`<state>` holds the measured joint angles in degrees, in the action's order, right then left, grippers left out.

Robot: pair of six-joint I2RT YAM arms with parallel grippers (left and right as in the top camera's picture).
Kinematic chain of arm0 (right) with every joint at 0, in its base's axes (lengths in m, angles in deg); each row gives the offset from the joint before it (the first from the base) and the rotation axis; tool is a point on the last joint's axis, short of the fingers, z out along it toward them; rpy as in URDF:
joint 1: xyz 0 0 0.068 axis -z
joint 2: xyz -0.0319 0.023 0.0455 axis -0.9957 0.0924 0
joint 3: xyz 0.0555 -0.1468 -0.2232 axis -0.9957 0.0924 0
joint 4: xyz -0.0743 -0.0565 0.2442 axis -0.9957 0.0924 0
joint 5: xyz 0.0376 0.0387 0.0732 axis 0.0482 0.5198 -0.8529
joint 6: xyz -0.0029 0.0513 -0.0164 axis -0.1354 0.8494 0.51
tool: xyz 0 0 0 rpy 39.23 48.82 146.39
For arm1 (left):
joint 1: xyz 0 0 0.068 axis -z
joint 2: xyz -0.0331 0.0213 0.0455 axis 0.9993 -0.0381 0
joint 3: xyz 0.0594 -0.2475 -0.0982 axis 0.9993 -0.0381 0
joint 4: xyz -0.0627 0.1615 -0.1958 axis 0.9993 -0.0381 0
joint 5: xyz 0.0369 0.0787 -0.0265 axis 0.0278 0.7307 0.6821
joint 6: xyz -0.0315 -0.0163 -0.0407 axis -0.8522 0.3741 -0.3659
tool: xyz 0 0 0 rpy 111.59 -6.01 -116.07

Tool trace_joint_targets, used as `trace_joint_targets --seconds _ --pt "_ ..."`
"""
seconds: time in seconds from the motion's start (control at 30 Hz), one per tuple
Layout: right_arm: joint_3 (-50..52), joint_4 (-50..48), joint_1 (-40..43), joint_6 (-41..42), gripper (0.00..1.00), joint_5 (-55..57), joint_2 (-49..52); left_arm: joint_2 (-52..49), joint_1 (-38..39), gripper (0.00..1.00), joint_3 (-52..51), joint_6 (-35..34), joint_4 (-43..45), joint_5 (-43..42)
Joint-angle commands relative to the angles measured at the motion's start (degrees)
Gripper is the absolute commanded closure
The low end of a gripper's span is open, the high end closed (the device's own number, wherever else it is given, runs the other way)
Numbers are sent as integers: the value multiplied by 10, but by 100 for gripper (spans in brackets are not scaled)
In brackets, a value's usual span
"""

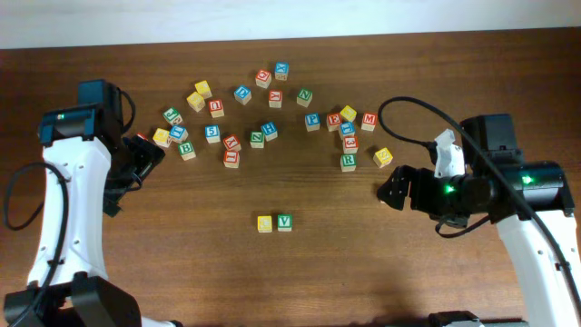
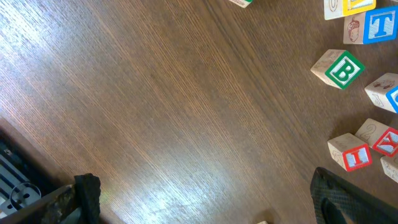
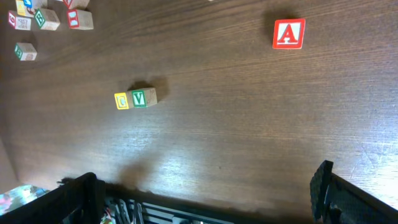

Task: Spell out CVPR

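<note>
A yellow C block (image 1: pixel 264 222) and a green V block (image 1: pixel 285 222) sit side by side, with a small gap between them, at the table's front middle. The right wrist view shows the same C block (image 3: pixel 122 100) and V block (image 3: pixel 140 98). In the scattered pile at the back lie a blue P block (image 1: pixel 312 121) and a green R block (image 1: pixel 349 162). My left gripper (image 1: pixel 150 153) hovers open beside the pile's left end, nothing between its fingers (image 2: pixel 87 196). My right gripper (image 1: pixel 392 189) is open and empty, to the right of the C and V pair.
Several other letter blocks spread in an arc across the back middle. A green B block (image 2: pixel 341 68), a blue T block (image 2: pixel 378 26) and a red I block (image 2: pixel 354 155) lie near the left gripper. A red A block (image 3: pixel 289 33) lies alone near the right gripper.
</note>
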<state>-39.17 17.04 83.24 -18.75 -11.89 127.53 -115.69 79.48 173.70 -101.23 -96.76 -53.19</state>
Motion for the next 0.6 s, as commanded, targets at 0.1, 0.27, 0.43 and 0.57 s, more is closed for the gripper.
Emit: trace_joint_targets --seconds 0.1,0.27,0.43,0.57 --pt "-8 4 4 -2 1 -16 2 0 -4 1 -2 -5 0 0" --pt "-37 14 74 -2 2 -47 2 0 -4 1 -2 -5 0 0" --pt "-43 35 147 -2 2 -47 2 0 -4 1 -2 -5 0 0" --pt "-43 34 146 -2 2 -47 2 0 -4 1 -2 -5 0 0"
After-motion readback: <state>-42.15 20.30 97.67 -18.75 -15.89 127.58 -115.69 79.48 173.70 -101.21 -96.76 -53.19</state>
